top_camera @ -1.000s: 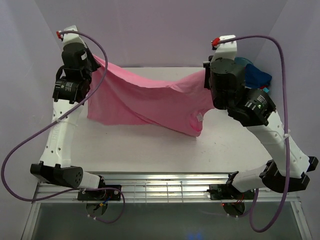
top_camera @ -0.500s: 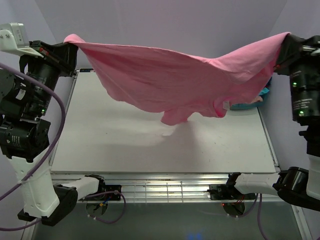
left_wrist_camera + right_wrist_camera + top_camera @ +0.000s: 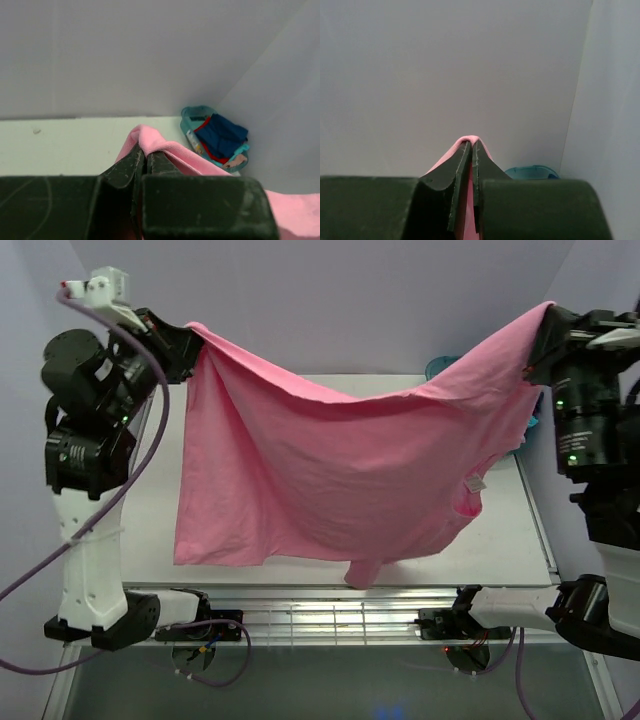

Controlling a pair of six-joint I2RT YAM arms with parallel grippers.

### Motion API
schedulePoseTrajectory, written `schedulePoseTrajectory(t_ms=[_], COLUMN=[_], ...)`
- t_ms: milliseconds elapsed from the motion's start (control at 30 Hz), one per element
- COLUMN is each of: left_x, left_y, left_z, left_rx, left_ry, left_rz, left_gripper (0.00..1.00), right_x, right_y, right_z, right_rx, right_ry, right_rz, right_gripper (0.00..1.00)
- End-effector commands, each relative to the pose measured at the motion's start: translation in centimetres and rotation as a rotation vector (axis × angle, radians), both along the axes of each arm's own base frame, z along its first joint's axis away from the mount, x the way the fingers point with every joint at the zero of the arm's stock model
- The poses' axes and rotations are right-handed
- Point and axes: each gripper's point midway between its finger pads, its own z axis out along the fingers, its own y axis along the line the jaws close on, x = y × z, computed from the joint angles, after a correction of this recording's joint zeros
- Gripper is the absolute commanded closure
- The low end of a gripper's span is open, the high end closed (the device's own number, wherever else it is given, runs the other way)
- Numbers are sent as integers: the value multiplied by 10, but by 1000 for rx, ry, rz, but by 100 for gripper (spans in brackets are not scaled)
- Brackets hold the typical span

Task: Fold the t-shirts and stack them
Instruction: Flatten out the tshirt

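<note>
A plain pink cotton t-shirt [image 3: 330,480] hangs in the air like a curtain. It spreads from the upper left of the top view to the upper right. The left gripper [image 3: 185,340] is clamped tight on one upper corner of the cloth, and the right gripper [image 3: 545,325] is pinched closed on the other. Both wrist views show a small pink fold squeezed between jaws that are almost touching.

The top edge sags in the middle. The lower edge dangles over the near part of the white desk [image 3: 520,530], and a sleeve droops at bottom centre. The neck opening and its white tag sit low on the right.

The step in hand looks like spreading the shirt flat for folding. To do it well:

- Draw the two grippers slightly apart first to take out the sag.
- Lower both at the same rate, so the hanging edge touches down first.
- Then sweep towards the far wall, so the cloth lays out behind that edge without bunching.
- Keep both grips until the body lies flat, because uneven heights would skew it.

The round teal plastic tub [image 3: 192,117], in the far right corner of the desk, holds a dark blue shirt [image 3: 225,135] with other crumpled ones. The sweep should stop short of it.
</note>
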Motion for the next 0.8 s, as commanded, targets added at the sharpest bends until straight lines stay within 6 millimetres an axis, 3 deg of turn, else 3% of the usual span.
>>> schedulePoseTrajectory(t_ms=[0, 67, 133, 167, 200, 267, 300, 333, 433, 567, 767], left_x=[54, 76, 91, 106, 113, 129, 145, 150, 166, 173, 174], left_y=[-8, -11, -10, -9, -11, -11, -14, -14, -17, -17, -15], left_z=[-78, -109, -128, -141, -147, -159, -180, -177, -191, -193, -196], left_rx=[48, 66, 72, 80, 83, 93, 101, 96, 86, 92, 102], left_ry=[250, 337, 383, 418, 432, 464, 517, 514, 553, 538, 540], left_rz=[14, 17, 40, 62, 61, 79, 80, 85, 89, 96, 102], left_gripper=[100, 100, 100, 100, 100, 100, 100, 100, 100, 100, 100], right_x=[22, 34, 50, 64, 69, 99, 108, 118, 151, 189, 216], right_y=[33, 50, 79, 99, 99, 124, 130, 142, 143, 151, 138], right_z=[-18, -34, -62, -85, -88, -129, -141, -155, -179, -223, -259], right_rx=[-44, -68, -114, -166, -152, -181, -186, -203, -190, -178, -65], right_ry=[36, 70, 115, 150, 159, 234, 259, 284, 349, 500, 613], right_rz=[1, 12, 54, 78, 68, 115, 134, 185, 209, 299, 403], right_gripper=[92, 92, 92, 92, 92, 92, 92, 92, 92, 92, 92])
